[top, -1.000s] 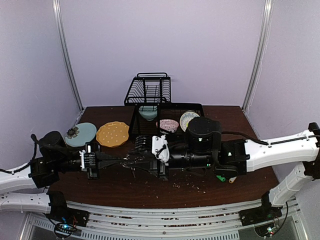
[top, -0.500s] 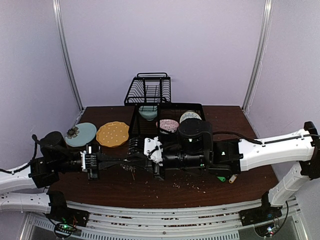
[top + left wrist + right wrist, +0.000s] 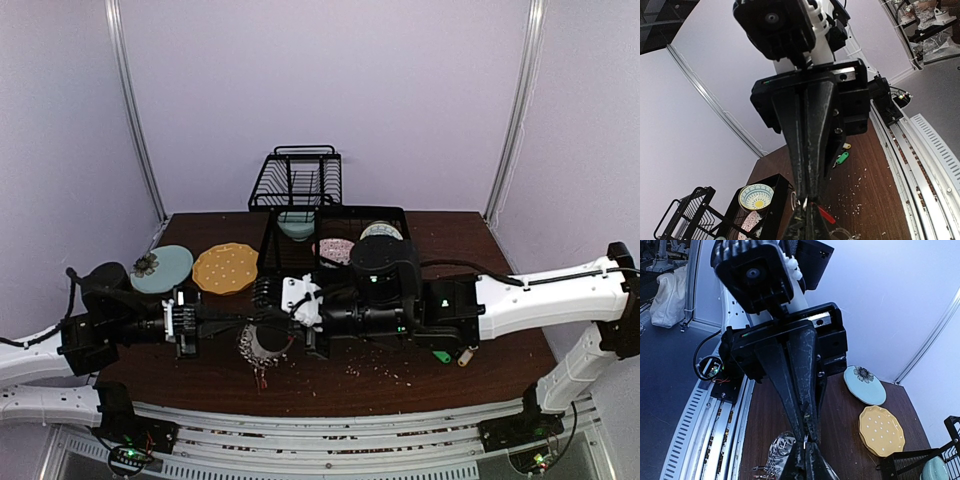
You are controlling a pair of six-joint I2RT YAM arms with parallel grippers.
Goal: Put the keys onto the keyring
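On a dark wooden table [image 3: 500,250] between lilac walls, two robot arms meet tip to tip at the keyring. Far left, a pale blue plate [image 3: 160,268] with a flower motif lies flat, with a yellow dotted plate [image 3: 226,268] just beside it.

The left gripper [image 3: 804,432] reaches in level from the left, its fingers pressed tight together. A glint of silver is nipped at their tips. The keyring [image 3: 782,447] sits directly below that point, toward the table's near edge. Small silver keys [image 3: 247,345] fringe its left arc and a red tag [image 3: 826,215] trails beneath. Whether the ring rests on the wood or hangs clear cannot be told.

The right gripper [image 3: 805,196] comes in from the opposite side, likewise clenched, its tips butting against the left's at the same silver glint.

Behind the grippers, a black crate [image 3: 268,232] holds three dishes: a teal bowl [image 3: 296,225] at its back left, a pink-patterned dish [image 3: 338,250] in the middle, and a round patterned bowl [image 3: 380,231] on the right, partly hidden by the right arm. An upright black wire rack [image 3: 297,178] stands behind the crate at the table's back edge.

Pale crumbs [image 3: 372,372] are scattered on the wood below the right arm. Further right, a green tag [image 3: 441,355] and a yellowish tag [image 3: 465,358] lie close together.
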